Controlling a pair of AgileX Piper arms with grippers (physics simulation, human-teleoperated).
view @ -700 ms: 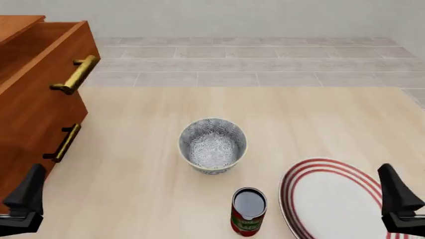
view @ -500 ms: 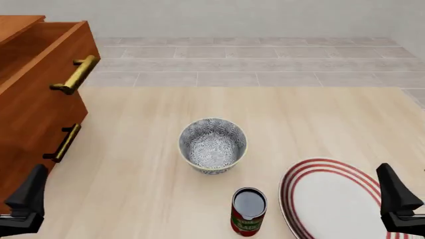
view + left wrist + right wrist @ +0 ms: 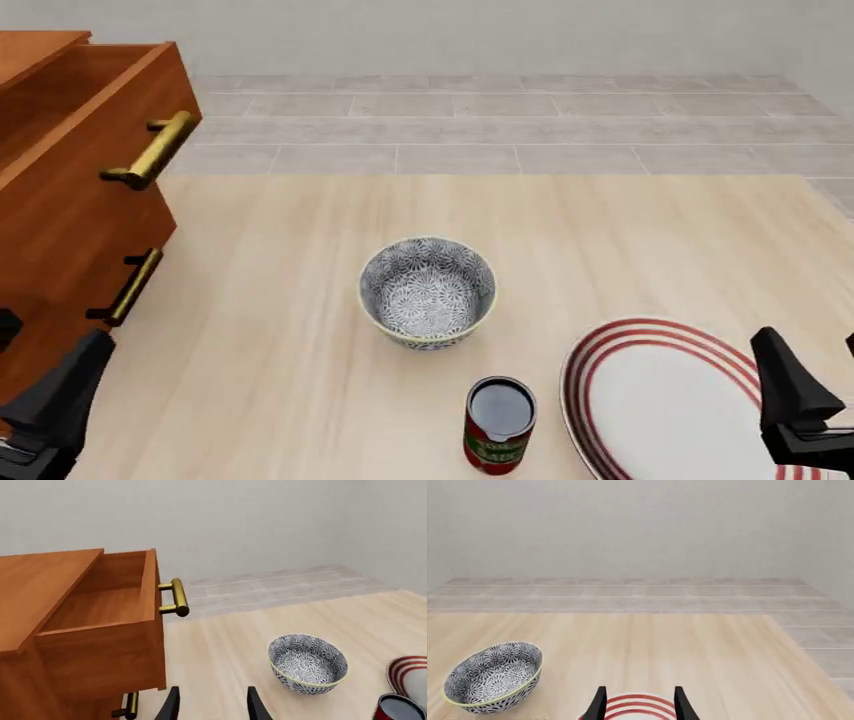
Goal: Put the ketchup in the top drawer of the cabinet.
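The ketchup, a small red-labelled can with a dark grey top point(image 3: 501, 424), stands on the pale wooden worktop point(image 3: 641, 250) between the reddish-brown wooden cabinet point(image 3: 60, 250) with its top drawer point(image 3: 94, 120) open, the red-striped plate point(image 3: 667, 405) and the grey patterned bowl point(image 3: 427, 291), both end effectors, left point(image 3: 211, 706) and right point(image 3: 638, 703), parted and holding nothing.

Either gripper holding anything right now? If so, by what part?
Nothing is held. The left gripper and right gripper are both open with empty gaps; the ketchup stands alone on the table.
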